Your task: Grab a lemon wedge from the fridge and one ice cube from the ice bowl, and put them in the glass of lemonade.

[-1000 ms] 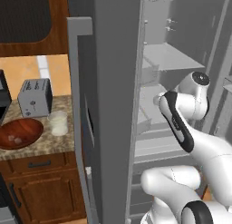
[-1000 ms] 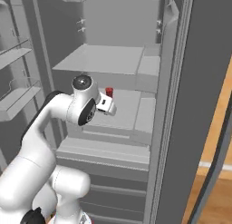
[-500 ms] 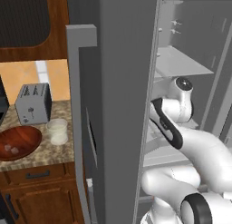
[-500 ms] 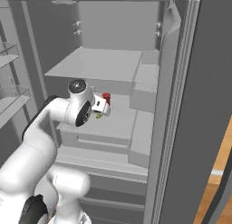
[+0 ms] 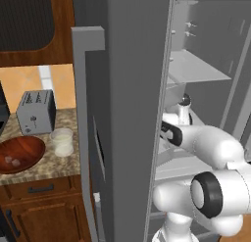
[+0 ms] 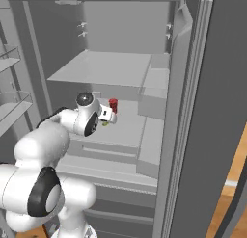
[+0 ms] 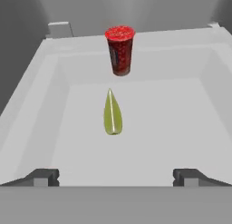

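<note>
since half a second ago our base has stood still by the fridge (image 6: pixel 193 112); our arm reaches deeper over the middle shelf (image 6: pixel 128 128). our claw (image 7: pixel 115 175) hangs wide open, holding nothing, its dark tips well apart above the shelf. the lemon wedge (image 7: pixel 112 113), slim, glossy and yellow-green, lies flat on the smooth grey shelf between the tips and a small red cup (image 7: pixel 120 51) standing upright behind it. on the speckled stone counter (image 5: pixel 46 170) sit the wooden ice bowl (image 5: pixel 19 154) with pale ice cubes (image 5: pixel 13 160), the translucent glass of lemonade (image 5: pixel 62 141) and a steel toaster (image 5: pixel 36 111).
</note>
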Motion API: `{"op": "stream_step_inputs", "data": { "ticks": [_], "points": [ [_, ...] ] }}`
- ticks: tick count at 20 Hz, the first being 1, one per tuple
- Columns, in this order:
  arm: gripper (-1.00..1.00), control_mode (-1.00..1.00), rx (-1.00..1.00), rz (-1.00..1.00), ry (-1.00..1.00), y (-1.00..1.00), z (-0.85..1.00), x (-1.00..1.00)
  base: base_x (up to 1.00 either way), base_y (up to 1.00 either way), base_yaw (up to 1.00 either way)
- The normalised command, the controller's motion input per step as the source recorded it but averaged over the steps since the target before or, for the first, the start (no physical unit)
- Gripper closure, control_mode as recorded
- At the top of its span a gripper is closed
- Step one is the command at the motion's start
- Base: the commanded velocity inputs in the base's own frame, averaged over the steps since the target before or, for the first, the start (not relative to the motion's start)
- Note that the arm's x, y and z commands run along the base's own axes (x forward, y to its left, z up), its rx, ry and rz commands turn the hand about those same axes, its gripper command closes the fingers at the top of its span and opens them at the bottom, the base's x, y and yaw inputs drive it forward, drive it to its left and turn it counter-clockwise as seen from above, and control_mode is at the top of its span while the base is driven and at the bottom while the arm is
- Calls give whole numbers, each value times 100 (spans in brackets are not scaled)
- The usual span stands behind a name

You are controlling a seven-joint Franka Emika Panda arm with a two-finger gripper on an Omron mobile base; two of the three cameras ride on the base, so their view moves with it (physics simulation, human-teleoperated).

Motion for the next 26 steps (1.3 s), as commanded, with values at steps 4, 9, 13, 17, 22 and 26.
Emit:
{"op": "stream_step_inputs", "data": {
  "ticks": [4,9,13,17,22,26],
  "points": [
    [-100,-100,0,0,5,1,-29,30,0,0,0],
    [-100,-100,-3,0,20,10,-23,23,0,0,0],
    [-100,-100,0,0,0,0,-23,29,0,0,0],
    [-100,-100,0,0,0,0,-35,45,0,0,0],
    [-100,-100,0,0,0,0,-36,48,0,0,0],
    [-100,-100,0,0,0,0,-30,32,0,0,0]
  ]
}}
